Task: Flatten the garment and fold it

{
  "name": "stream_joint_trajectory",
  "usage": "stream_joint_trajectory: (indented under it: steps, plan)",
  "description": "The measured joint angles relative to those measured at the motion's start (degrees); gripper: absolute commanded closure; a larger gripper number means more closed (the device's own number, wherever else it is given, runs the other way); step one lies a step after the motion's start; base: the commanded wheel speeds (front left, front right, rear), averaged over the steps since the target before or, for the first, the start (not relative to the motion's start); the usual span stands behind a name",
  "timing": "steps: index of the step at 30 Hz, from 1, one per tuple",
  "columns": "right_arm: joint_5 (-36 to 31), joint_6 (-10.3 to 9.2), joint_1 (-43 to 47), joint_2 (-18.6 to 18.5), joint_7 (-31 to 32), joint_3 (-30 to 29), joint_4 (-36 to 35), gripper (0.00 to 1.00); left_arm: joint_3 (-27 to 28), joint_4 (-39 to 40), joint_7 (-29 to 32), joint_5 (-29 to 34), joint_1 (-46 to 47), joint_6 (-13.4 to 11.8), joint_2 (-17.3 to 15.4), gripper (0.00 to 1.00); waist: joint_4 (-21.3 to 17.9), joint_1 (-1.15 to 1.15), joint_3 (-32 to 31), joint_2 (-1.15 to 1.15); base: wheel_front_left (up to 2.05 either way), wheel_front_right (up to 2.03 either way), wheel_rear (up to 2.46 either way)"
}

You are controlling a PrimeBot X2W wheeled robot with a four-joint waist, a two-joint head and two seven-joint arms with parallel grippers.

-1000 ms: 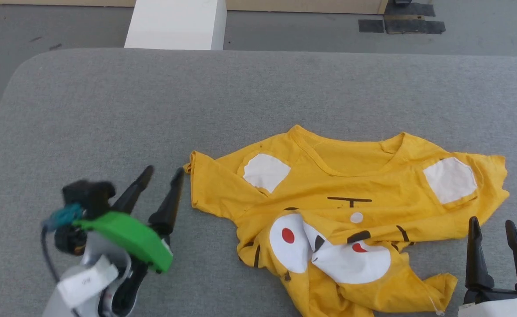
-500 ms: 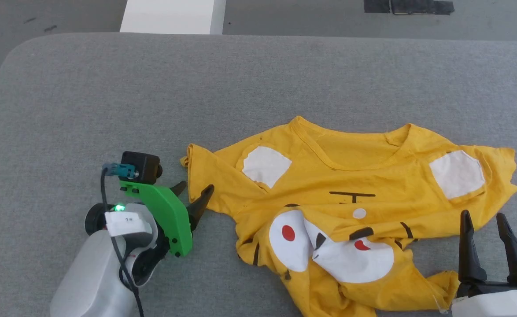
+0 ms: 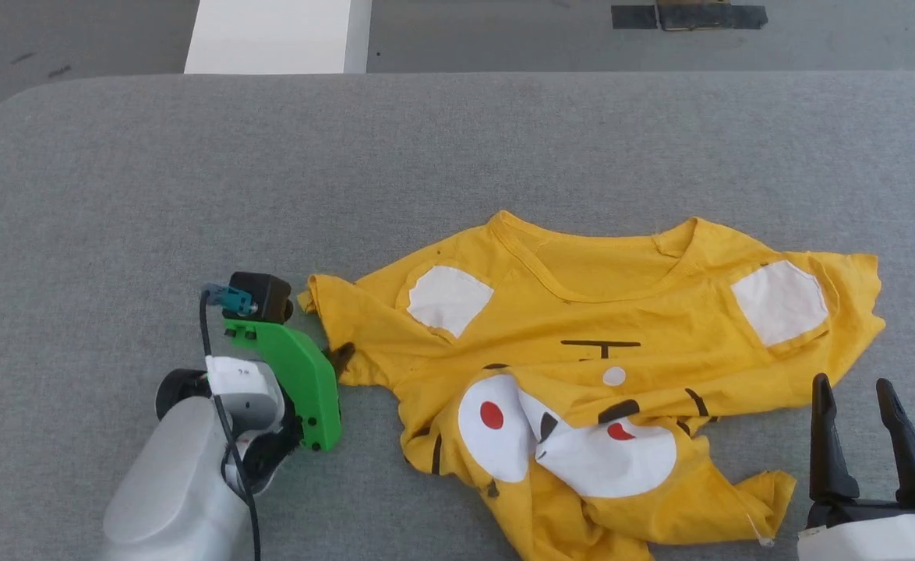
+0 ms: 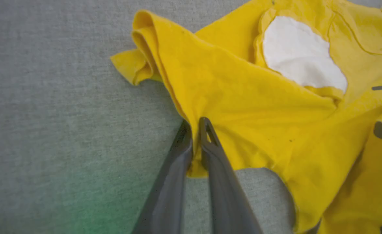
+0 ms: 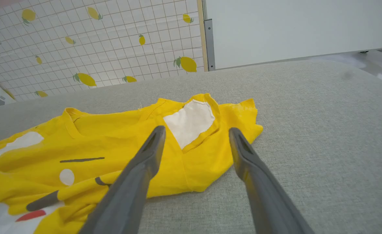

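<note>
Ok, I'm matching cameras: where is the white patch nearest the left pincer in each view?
Head view: white patch left of centre.
Left wrist view: patch upper right.
Right wrist view: patch at far left.
Shared landmark: the black T mark.

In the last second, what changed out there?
The left gripper reached forward to the yellow T-shirt and closed on its sleeve edge. The right gripper stayed open, clear of the cloth; the shirt lies crumpled as before.

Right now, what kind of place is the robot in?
Probably an indoor test room: a big grey padded table, a lemon-print grid wall, and a plain white panel beside it.
</note>
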State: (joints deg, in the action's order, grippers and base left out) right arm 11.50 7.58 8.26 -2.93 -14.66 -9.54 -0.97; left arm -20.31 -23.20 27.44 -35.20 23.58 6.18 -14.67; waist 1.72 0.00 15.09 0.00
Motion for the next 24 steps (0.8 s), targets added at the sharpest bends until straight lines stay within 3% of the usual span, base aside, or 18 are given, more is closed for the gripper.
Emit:
stream_joint_trajectory:
  steps: [5, 11, 14, 19, 24]
  plan:
    - [0.0, 0.0, 0.01, -0.01, 0.0, -0.63, 0.01, 0.0, 0.64, -0.26, -3.1, -3.12, -0.34, 0.44, 0.93, 1.0, 0.44, 0.0, -0.67, 0.0, 0.0, 0.0, 0.0]
    - [0.04, 0.0, 0.01, 0.0, 0.0, -0.59, 0.02, 0.0, 5.97, 5.42, -10.31, -8.23, -4.3, 0.79, 2.53, 1.0, 1.41, 0.0, -1.72, 0.0, 0.0, 0.0, 0.0]
    - [0.04, 0.0, 0.01, 0.0, 0.0, -0.62, 0.01, 0.0, 10.14, 9.82, -12.63, -10.29, -8.1, -0.6, 1.32, 1.0, 1.86, 0.0, -2.1, 0.0, 0.0, 0.0, 0.0]
    - [-0.08, 0.0, 0.01, 0.0, 0.0, -1.54, -0.01, 0.0, 16.5, 14.8, -13.91, -12.18, -17.97, -2.98, -3.88, 1.0, 2.67, 0.0, -1.93, 0.0, 0.0, 0.0, 0.0]
    - [-1.31, 0.0, -0.16, 0.0, 0.0, -1.23, 0.18, 0.0, 19.86, 19.01, -14.81, -15.5, -24.34, -3.8, -3.8, 1.0, 3.76, 0.0, -1.48, 0.0, 0.0, 0.0, 0.0]
